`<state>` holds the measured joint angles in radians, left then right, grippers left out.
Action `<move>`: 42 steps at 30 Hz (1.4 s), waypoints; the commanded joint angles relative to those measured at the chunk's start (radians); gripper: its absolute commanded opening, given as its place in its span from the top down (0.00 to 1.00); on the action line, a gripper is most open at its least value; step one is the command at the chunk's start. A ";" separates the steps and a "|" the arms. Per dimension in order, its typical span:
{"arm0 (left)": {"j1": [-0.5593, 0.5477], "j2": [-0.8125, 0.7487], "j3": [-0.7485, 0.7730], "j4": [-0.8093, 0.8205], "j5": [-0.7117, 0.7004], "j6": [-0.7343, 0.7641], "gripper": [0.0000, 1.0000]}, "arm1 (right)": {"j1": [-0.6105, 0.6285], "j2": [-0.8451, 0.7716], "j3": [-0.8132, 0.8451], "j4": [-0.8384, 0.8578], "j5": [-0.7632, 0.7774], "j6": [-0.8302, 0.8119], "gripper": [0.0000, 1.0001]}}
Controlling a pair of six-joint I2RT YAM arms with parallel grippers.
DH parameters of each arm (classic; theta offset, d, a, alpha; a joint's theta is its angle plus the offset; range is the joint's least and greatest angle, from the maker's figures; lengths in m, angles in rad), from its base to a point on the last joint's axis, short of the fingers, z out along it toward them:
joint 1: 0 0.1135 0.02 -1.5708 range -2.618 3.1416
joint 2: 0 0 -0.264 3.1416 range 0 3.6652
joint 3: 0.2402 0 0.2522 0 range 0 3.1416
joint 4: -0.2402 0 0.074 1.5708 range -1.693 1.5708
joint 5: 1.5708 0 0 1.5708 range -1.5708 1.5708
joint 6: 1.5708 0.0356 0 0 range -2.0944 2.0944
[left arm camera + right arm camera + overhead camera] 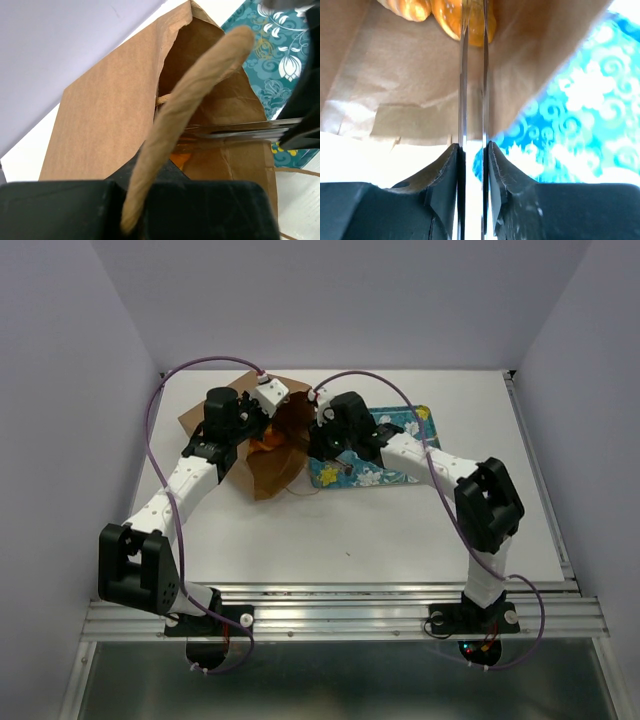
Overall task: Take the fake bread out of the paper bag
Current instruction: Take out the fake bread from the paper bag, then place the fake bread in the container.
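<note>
White table (400, 530): left claw (258, 430) pinches paper bag (105, 115); right claw (473, 20), closed on tongs, sees fake bread (446, 15).

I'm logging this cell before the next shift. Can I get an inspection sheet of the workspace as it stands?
Surface: white table, no spills seen.
Job's things: paper bag on its side, mouth open; fake bread inside, none seen outside.
Clutter: teal floral tray beside the bag, partly under the right arm; nothing else seen.
Grippers: left gripper clamped on the bag's rim; right gripper outside the bag, fingers closed on tongs with their tips at the bread, grip unclear.
Cables: purple cables loop over each arm; no snag seen.
Surroundings: pale walls on three sides; metal rail at the near edge.
</note>
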<state>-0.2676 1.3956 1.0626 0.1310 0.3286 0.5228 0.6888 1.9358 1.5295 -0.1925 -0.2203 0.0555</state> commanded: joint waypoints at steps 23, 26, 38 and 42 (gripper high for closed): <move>-0.005 -0.007 0.008 0.133 -0.016 -0.102 1.00 | -0.021 -0.630 -0.146 -0.402 0.196 0.404 0.99; -0.004 0.003 0.014 0.134 -0.003 -0.109 1.00 | -0.031 -0.688 -0.172 -0.476 0.216 0.443 0.99; -0.005 0.055 0.043 0.128 0.006 -0.107 1.00 | -0.058 -0.905 -0.166 -0.775 0.578 0.661 0.99; -0.004 0.071 0.054 0.125 0.003 -0.113 1.00 | -0.058 -0.940 -0.120 -0.845 0.700 0.704 0.99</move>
<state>-0.2687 1.4643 1.0649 0.2001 0.3191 0.4225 0.6384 1.0306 1.3388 -0.9852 0.3054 0.6853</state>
